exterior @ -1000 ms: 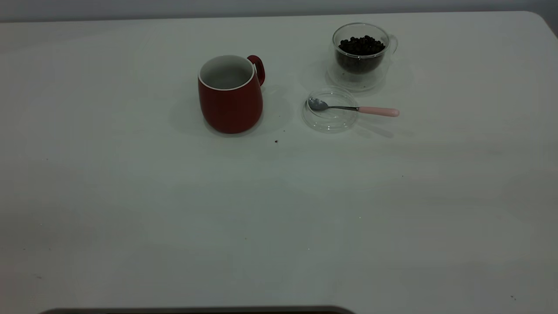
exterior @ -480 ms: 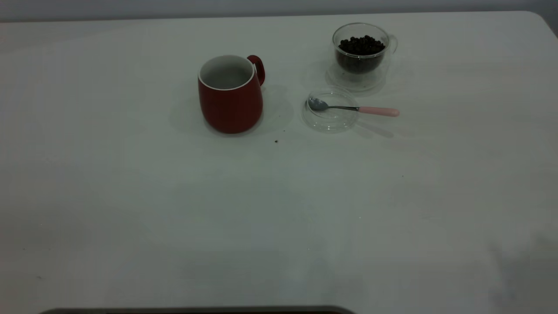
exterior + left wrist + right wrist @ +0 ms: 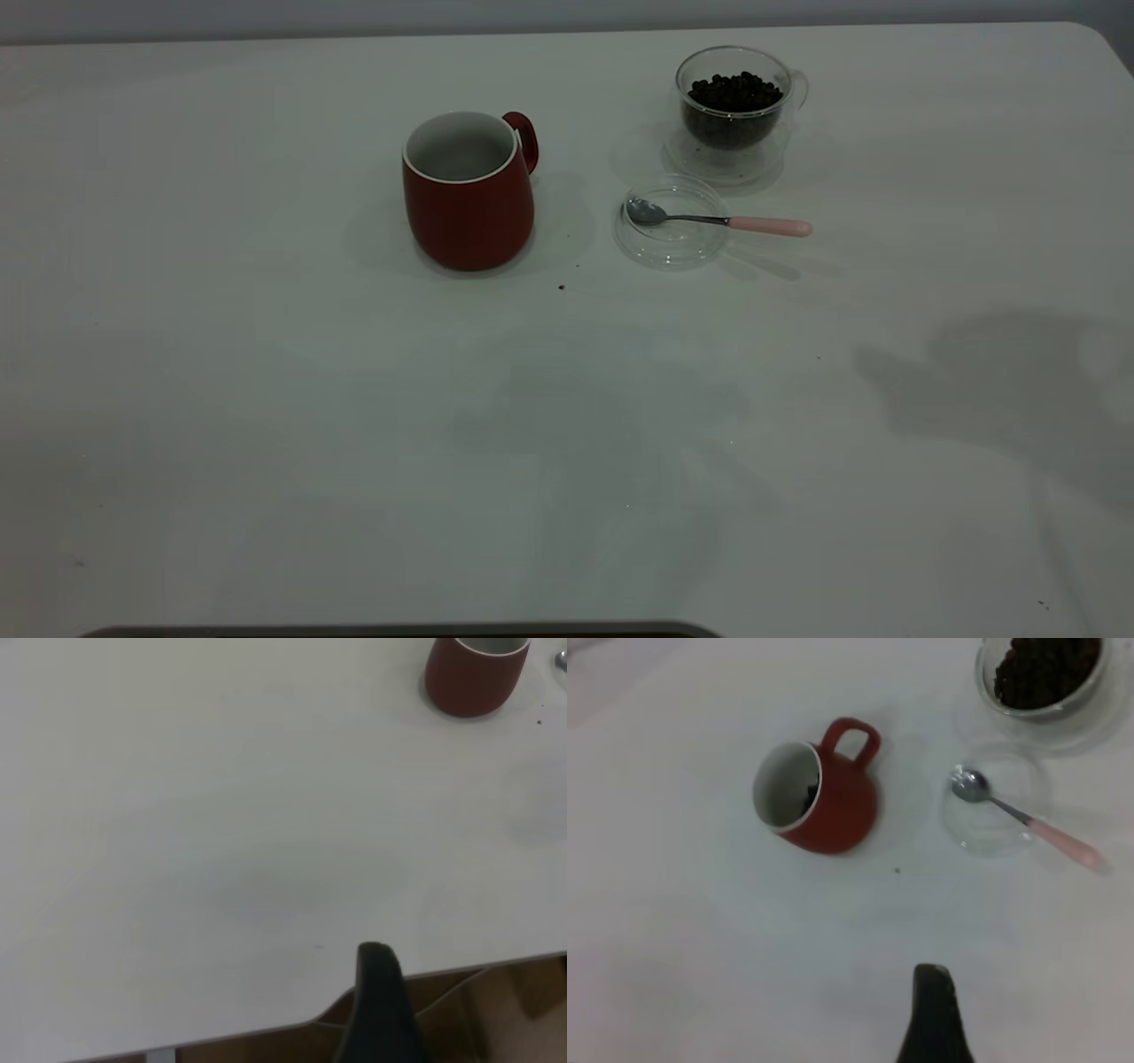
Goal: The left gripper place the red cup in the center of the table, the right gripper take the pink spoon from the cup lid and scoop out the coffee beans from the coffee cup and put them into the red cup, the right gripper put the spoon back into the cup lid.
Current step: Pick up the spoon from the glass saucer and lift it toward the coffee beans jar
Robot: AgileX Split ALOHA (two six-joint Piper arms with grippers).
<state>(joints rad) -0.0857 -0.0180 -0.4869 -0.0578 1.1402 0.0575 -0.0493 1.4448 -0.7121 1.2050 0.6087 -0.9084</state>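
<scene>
1. Exterior view: the red cup (image 3: 468,190) stands upright toward the far edge of the counter (image 3: 354,443), near the middle of its width, handle turned to the right and slightly back.
2. Toward the far right corner sits the coffee cup (image 3: 733,111), holding the coffee beans (image 3: 735,91); just in front of it lies the cup lid (image 3: 670,234), with the pink spoon (image 3: 718,220) resting bowl-down in it and its handle reaching over the rim toward the right edge.
3. Right wrist view shows a few dark beans in the red cup, and the spoon lies in the lid — the task is still under way, with the right gripper on its way to the spoon.
4. Neither arm shows from outside; only a shadow falls near the right edge. Each wrist view catches just one dark tip — the left gripper (image 3: 379,1005) at the near edge, the right gripper (image 3: 933,1014) above bare counter well short of the cup — so whether either pair of jaws is released or clenched cannot be told.
5. The next move is to bring the right gripper down to the overhanging spoon handle and grasp it, staying clear of the light glass lid.
</scene>
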